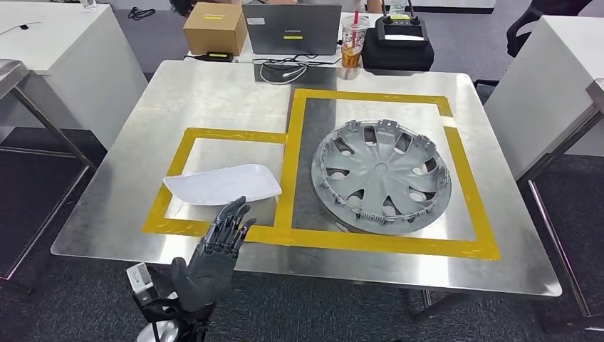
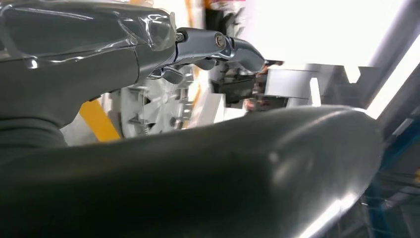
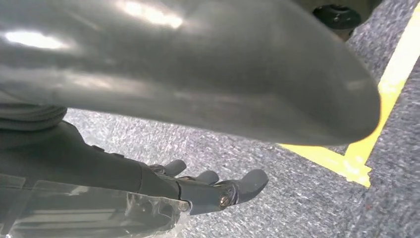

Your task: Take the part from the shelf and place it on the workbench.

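Head view: steel workbench point(image 1: 214, 92), grey carpet point(image 1: 43, 192).

Bare workbench point(image 1: 214, 92) beyond white part point(image 1: 222, 184) (hubcap point(image 1: 381, 177) seemingly right).

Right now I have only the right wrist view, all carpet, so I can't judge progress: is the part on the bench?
Observer: Yes, the white part lies across the left tape of the smaller yellow box.
Operator: Is the left hand off it?
Observer: The left hand holds nothing, fingers spread at its near edge.
Operator: Anything beside it?
Observer: A hubcap lies in the larger box.
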Tool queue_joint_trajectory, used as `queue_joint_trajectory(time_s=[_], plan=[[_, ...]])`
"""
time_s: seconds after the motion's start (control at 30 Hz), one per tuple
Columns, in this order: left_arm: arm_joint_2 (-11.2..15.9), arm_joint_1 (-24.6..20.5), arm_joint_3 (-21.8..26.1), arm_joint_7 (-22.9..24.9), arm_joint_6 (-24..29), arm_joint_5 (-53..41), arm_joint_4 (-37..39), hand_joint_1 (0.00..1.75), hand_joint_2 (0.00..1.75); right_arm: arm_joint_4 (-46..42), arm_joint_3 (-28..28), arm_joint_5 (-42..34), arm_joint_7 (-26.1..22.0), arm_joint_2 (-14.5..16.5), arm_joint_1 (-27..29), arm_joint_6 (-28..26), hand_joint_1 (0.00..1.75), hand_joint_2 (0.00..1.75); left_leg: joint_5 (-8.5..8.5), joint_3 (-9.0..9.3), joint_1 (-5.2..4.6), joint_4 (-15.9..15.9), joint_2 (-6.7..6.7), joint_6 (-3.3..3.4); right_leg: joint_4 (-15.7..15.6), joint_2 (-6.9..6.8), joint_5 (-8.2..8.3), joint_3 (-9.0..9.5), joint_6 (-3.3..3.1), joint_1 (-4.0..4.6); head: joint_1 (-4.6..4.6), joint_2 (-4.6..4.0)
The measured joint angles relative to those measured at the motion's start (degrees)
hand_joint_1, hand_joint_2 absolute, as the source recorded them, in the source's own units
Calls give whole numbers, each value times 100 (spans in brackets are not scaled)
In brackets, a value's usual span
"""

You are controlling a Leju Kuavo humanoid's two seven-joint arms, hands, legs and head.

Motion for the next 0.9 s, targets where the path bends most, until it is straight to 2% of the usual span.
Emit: queue_joint_trajectory(time_s=[0.07, 0.1, 0.13, 0.17, 0.23, 0.27, 0.3, 0.33, 0.37, 0.4, 0.43, 0.47, 0.5, 0.57, 0.6, 0.63, 0.67, 0.73, 0.77, 0.8, 0.83, 0.87, 0.9], plan=[[7, 3, 13, -8, -1, -20, -23, 0, 0, 0, -10, -8, -3, 5, 2, 0, 0, 0, 108, -62, -23, -4, 12, 112, -31, -3, 66, -16, 73, -18, 2, 0], [8, 3, 15, -10, -1, -32, -35, 0, 0, 0, -13, -13, -3, 10, 7, 0, 0, 0, 176, -105, -22, -19, 21, 169, 9, -4, 8, -54, 77, -26, 6, 0], [7, -1, 15, -13, -2, -42, -49, 0, 0, 0, -15, -18, -2, 16, 9, 0, 0, 0, 252, -161, -18, -39, 31, 226, 147, -4, -147, -121, 51, -25, 11, 0], [5, -5, 16, -15, -2, -50, -61, 0, 0, 0, -18, -22, -2, 21, 7, 0, 0, 0, 329, -233, -16, -51, 41, 271, 426, -5, -404, -222, 1, -22, 17, 0], [-1, -13, 17, -17, -2, -55, -69, 0, 0, 0, -30, -30, 1, 23, -2, 0, 0, 0, 462, -396, -55, -47, 45, 325, 1218, -4, -939, -438, -68, -3, 23, 0], [-3, -16, 17, -17, -2, -55, -69, 0, 0, 0, -40, -34, 4, 22, -7, -1, 0, 0, 530, -482, -78, -43, 46, 335, 1557, -4, -1078, -484, -59, 4, 22, 0], [-5, -20, 17, -17, -2, -55, -69, 0, 0, 0, -50, -37, 7, 22, -10, -1, 0, 0, 594, -562, -97, -38, 47, 341, 1721, -4, -1099, -442, -26, 10, 21, 0], [-7, -26, 17, -17, -2, -55, -69, 0, 0, 0, -58, -39, 10, 23, -14, -2, 0, 0, 652, -643, -111, -31, 47, 340, 1656, -4, -1029, -288, 15, 16, 21, 0], [-7, -33, 17, -17, -2, -55, -69, 0, 0, 0, -65, -40, 12, 25, -21, -3, 0, 0, 704, -714, -121, -20, 47, 334, 1376, -4, -927, -26, 45, 26, 20, 0], [-8, -42, 18, -17, -2, -55, -69, 0, 0, 0, -69, -43, 14, 23, -34, -4, 0, 0, 746, -773, -126, -2, 48, 322, 947, -6, -871, 300, 46, 42, 20, 0], [-9, -52, 20, -17, -2, -54, -70, 0, 0, 0, -73, -48, 15, 22, -50, -7, 0, 0, 783, -823, -135, 22, 51, 302, 498, -7, -862, 612, 22, 64, 17, 0], [-10, -61, 21, -17, -2, -54, -71, 0, 0, 0, -76, -56, 16, 21, -65, -10, 0, 0, 820, -856, -140, 41, 56, 276, 166, -7, -878, 825, -11, 86, 13, 0], [-12, -68, 22, -19, -1, -54, -71, 0, 0, 0, -79, -64, 16, 20, -78, -14, 0, 0, 857, -877, -140, 53, 61, 245, -24, -6, -908, 929, -46, 108, 13, 0], [-13, -73, 25, -21, -1, -55, -72, 0, 0, 0, -81, -81, 17, 33, -78, -20, 0, 0, 932, -904, -132, 53, 59, 180, -84, -7, -857, 897, -112, 106, 16, 0], [-13, -74, 30, -21, 0, -54, -72, 0, 0, 0, -83, -88, 19, 39, -76, -21, 0, 0, 890, -934, -124, 83, 48, 145, -97, -14, -809, 856, -153, 88, 24, 0], [-11, -73, 36, -22, 0, -54, -72, 0, 0, -1, -85, -96, 20, 47, -73, -25, 0, 0, 750, -983, -112, 190, 39, 103, -110, -23, -748, 811, -197, 64, 25, 0], [-8, -73, 42, -22, -1, -54, -72, 0, 0, -1, -89, -102, 20, 56, -74, -27, 0, 0, 514, -1056, -91, 402, 31, 59, -118, -31, -683, 756, -227, 41, 30, 0], [-5, -73, 49, -23, 0, -53, -72, 0, 0, -2, -97, -109, 21, 60, -74, -31, 0, 0, -42, -1218, -30, 1075, 28, -36, -112, -37, -561, 627, -252, 42, 21, 0], [-4, -72, 49, -23, 0, -52, -72, 0, 0, -2, -100, -110, 21, 62, -70, -31, 0, 0, -190, -1264, 2, 1403, 29, -72, -107, -37, -500, 552, -244, 41, 20, 0], [-3, -72, 50, -23, 1, -52, -72, 0, 0, -2, -102, -112, 21, 64, -65, -31, 0, 0, -211, -1243, 29, 1599, 30, -99, -102, -37, -441, 477, -231, 39, 20, 0], [-3, -72, 50, -23, 1, -52, -72, 0, 0, -2, -103, -113, 21, 65, -61, -31, 0, 0, -114, -1127, 53, 1600, 30, -114, -97, -35, -385, 406, -213, 36, 19, 0], [-2, -73, 50, -23, 1, -52, -72, 0, 0, -2, -104, -113, 21, 66, -59, -31, 0, 0, 41, -910, 72, 1392, 31, -121, -92, -33, -332, 343, -192, 33, 18, 0], [-2, -76, 52, -22, 1, -52, -72, 0, 0, -2, -104, -114, 21, 67, -59, -31, 0, 0, 157, -613, 83, 1012, 28, -116, -89, -29, -286, 299, -168, 30, 18, 0]])
